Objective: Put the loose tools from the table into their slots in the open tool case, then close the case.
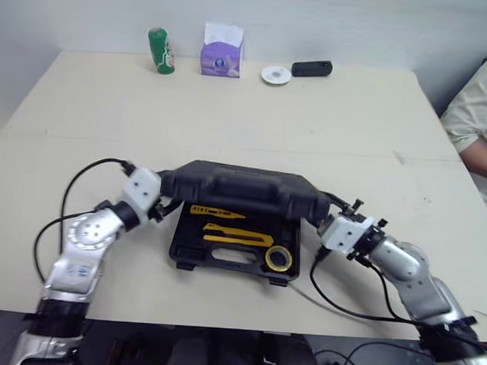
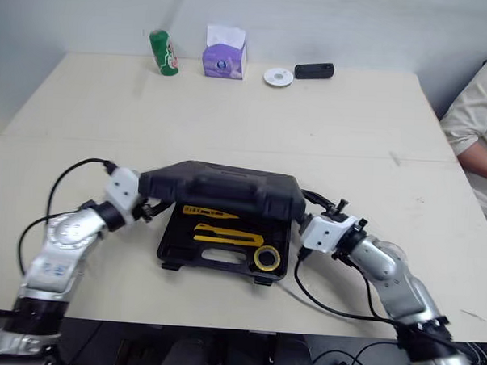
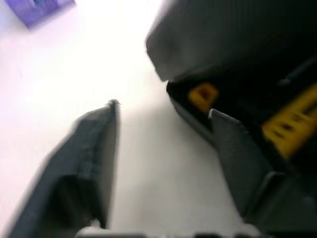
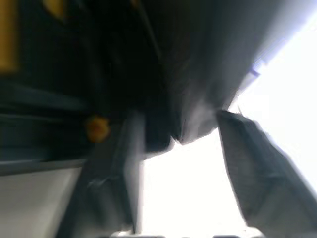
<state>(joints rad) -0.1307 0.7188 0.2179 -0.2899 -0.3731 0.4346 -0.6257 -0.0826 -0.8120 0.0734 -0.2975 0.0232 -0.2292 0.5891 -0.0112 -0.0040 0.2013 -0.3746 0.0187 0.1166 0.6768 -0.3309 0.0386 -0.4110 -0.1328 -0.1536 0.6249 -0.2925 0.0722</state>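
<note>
Tool case [image 1: 239,190] of black moulded plastic, lying near the front edge of the table [image 1: 230,109]. Its lid is tilted partway over the base, so that the front half of the tray shows. In the tray's slots lie a yellow tool [image 1: 216,212] with dark printing too small to read, a second yellow tool [image 1: 235,235] in front of it, and a yellow tape roll [image 1: 278,258] at the front right corner.

The left gripper [image 1: 168,199] is at the lid's left end. In the left wrist view its fingers [image 3: 91,153] stand wide apart, with the case's corner just beside one of them. The right gripper [image 1: 327,218] is at the lid's right end, jaws likewise wide. A corner of the lid lies between its fingers [image 4: 252,163], unclamped.

Along the far edge stand a green can [image 1: 159,50], a purple tissue box [image 1: 221,55], a white disc [image 1: 276,74] and a black oblong device [image 1: 311,68]. The labels on the can and the box cannot be read. A person's light sleeve [image 1: 477,112] shows at the table's right side.
</note>
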